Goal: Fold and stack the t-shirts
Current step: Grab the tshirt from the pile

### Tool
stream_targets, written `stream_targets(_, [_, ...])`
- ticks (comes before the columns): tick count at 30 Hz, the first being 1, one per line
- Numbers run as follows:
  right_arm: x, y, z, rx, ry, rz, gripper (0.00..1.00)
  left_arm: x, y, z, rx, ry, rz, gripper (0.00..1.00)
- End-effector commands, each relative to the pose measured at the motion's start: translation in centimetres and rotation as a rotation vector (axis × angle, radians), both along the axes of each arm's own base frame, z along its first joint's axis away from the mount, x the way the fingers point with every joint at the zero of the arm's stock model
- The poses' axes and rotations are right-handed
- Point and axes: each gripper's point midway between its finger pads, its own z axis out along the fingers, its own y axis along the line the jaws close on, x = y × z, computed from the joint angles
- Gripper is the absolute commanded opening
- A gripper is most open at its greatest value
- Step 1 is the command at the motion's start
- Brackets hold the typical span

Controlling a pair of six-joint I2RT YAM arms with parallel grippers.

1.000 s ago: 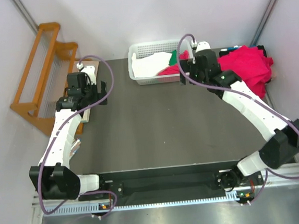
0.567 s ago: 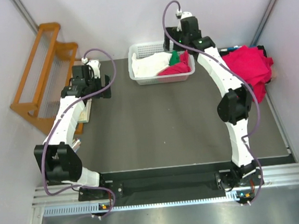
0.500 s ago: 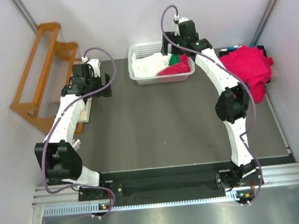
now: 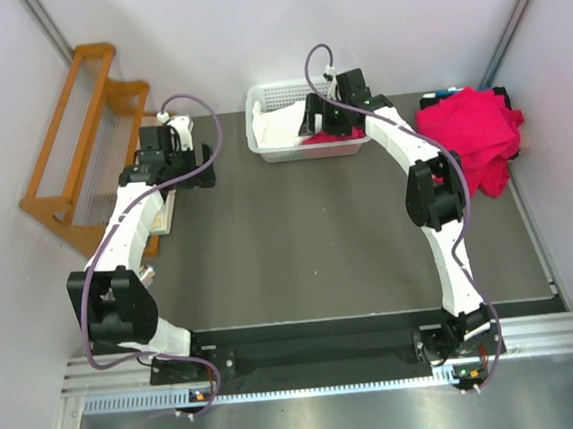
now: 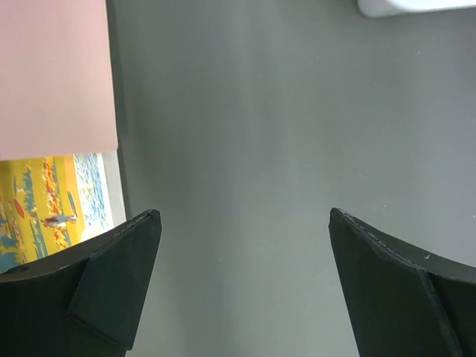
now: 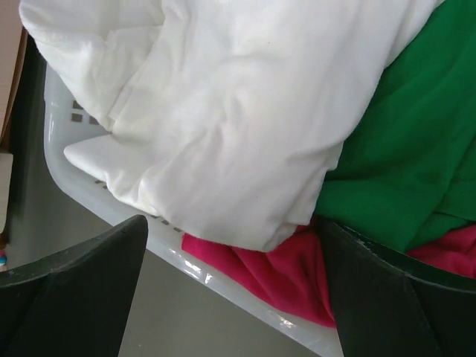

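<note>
Over the basket (image 6: 216,282), your right gripper (image 6: 234,223) hovered, jaws spread, above the white t-shirt (image 6: 223,111), which lay on the green t-shirt (image 6: 394,149) and a pink t-shirt (image 6: 290,275). Closing there, you risked pinching 2 layers together. Your left gripper (image 5: 242,223) stood spread over the table (image 4: 298,234).

Soft matt cloth is seen between the jaws of the right gripper (image 6: 232,222) in the creased white t-shirt (image 6: 223,111), the green t-shirt (image 6: 401,149) and the crimson t-shirt (image 6: 290,275), glossy white plastic in the basket (image 6: 63,171), and a smooth matt grey table (image 5: 245,111) between the matt black jaws of the left gripper (image 5: 242,212).
</note>
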Motion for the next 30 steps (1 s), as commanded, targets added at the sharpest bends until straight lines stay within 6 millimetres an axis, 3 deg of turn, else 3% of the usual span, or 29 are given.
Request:
stream_targets(1, [1.6,0.4,2.9,0.095,-0.052,0.017,0.93,0.1,0.0,1.6,-0.017,-0.073,0.001,0.99])
stream_targets(5, [2.3,-0.5,5.8,0.136,-0.106,-0.007,0.92,-0.2,0.4,1.0,0.016,-0.064,-0.011,0.99])
stream_targets(9, [2.2,0.0,6.7,0.171,-0.117,0.011,0.85,-0.3,0.7,0.8,0.025,-0.065,-0.001,0.99])
stream_targets(17, [0.7,2.3,5.1,0.162,-0.079,0.082,0.75,-0.4,1.0,0.3,0.031,-0.061,0.014,0.99])
stream_targets(23, [-0.7,3.1,4.2,0.133,-0.056,0.12,0.72,-0.2,1.1,0.4,0.035,-0.066,0.023,0.99])
stream_targets(26, [-1.3,3.1,3.6,0.114,-0.044,0.135,0.61,0.0,1.1,0.4,0.028,-0.068,0.024,0.99])
stream_targets(30, [-1.5,2.6,3.1,0.086,-0.033,0.132,0.31,0.1,1.2,0.2,0.03,-0.062,0.033,0.99])
